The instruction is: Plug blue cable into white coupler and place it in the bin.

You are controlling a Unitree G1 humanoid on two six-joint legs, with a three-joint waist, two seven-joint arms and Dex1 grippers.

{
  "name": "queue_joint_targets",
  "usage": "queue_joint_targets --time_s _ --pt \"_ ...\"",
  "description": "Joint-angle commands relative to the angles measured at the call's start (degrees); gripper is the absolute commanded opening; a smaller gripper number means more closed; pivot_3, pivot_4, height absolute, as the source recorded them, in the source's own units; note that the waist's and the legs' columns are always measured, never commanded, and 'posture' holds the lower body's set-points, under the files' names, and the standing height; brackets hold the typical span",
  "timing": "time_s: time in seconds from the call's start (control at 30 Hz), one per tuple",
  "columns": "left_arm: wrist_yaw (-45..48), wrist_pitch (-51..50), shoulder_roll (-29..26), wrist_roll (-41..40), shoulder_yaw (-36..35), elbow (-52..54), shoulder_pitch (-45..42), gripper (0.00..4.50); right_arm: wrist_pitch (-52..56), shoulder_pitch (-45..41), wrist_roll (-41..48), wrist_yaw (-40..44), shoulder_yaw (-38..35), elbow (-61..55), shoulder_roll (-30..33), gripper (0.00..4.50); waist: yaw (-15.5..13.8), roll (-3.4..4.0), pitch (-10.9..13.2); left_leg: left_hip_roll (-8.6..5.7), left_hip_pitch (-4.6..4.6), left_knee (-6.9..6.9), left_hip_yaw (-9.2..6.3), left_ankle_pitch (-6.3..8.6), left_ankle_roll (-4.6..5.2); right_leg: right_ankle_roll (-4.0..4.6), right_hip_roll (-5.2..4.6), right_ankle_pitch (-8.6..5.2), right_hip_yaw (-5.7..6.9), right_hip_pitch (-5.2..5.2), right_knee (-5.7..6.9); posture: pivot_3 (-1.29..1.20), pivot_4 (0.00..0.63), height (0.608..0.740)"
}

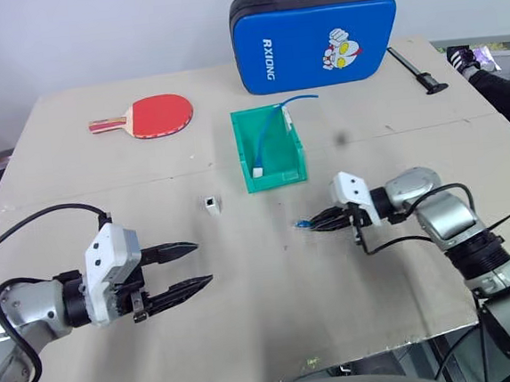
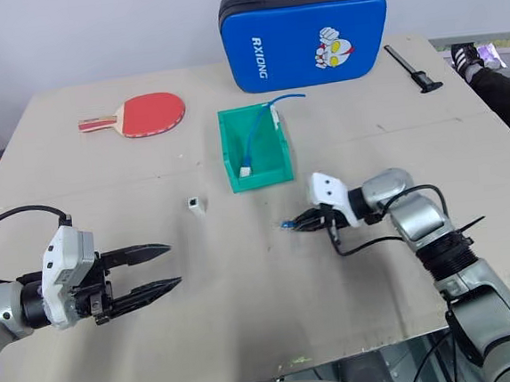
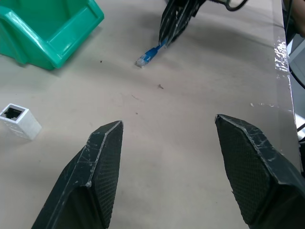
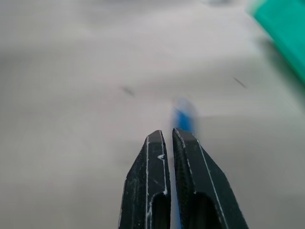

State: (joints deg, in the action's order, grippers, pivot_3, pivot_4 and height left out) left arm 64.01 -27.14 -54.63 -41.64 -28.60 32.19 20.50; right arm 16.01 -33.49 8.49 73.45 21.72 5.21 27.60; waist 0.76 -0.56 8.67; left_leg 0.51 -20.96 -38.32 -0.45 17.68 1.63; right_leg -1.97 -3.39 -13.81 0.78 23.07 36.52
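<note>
The right claw pinches the blue cable by its end, right of the white coupler on the worktop, the left claw waits apart, and the thin plug could slip out.

Most of the blue cable is hidden between the right gripper's shut jaws

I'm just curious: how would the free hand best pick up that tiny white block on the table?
Probably from above, pinching the white coupler across its plain side walls. It stands alone on the table with its socket face open; that face should stay uncovered for the blue cable.
</note>
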Motion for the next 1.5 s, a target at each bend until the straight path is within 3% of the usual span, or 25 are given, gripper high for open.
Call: queue_joint_targets --time_s 0.03,0.4,0.8,0.9,1.5 --pt "0.6 0.2 -0.7 0.9 -0.2 0.7 -0.5 3.15 -0.9 -1.5 -2.4 -1.7 2.1 -1.0 -1.5 0.09 0.0 -0.01 0.0 -0.02 0.00 -0.01 0.00 -0.01 -0.01 0.00 -0.02 0.00 0.01 0.00 0.01 0.00 0.150 0.740" --pt "0.9 0.1 -0.1 1.4 0.7 0.4 -1.0 3.15 1.3 -2.5 0.4 -2.2 -2.7 -3.2 0.9 0.09 -0.1 -0.09 0.0 -0.12 -0.09 -0.02 -0.01 -0.05 -0.09 0.00 0.05 0.00 -0.01 0.11 0.08 0.00 0.150 0.740" --pt "2.0 0.8 0.2 2.0 1.6 -1.3 -2.3 3.15 3.3 -0.1 -2.0 -6.4 -1.6 0.0 0.7 0.09 0.0 -0.13 0.0 -0.12 -0.09 -0.03 0.01 -0.06 -0.10 0.00 0.14 0.00 0.00 0.15 0.18 0.00 0.150 0.740" --pt "2.2 1.0 0.5 2.2 1.5 -1.4 -2.0 3.15 4.4 0.3 -1.3 -6.7 -2.0 -1.3 0.2 0.87 0.0 -0.13 0.0 -0.12 -0.09 -0.03 0.02 -0.06 -0.10 0.00 0.14 0.00 0.00 0.15 0.18 0.00 0.150 0.740" --pt "3.4 2.3 1.3 3.4 1.3 -2.0 -1.6 3.15 8.7 0.7 -4.9 -11.5 0.7 2.1 -2.5 0.87 0.1 -0.23 -0.1 -0.09 0.01 -0.03 0.01 -0.09 -0.14 0.01 0.16 0.00 -0.04 0.15 0.27 0.00 0.150 0.740"
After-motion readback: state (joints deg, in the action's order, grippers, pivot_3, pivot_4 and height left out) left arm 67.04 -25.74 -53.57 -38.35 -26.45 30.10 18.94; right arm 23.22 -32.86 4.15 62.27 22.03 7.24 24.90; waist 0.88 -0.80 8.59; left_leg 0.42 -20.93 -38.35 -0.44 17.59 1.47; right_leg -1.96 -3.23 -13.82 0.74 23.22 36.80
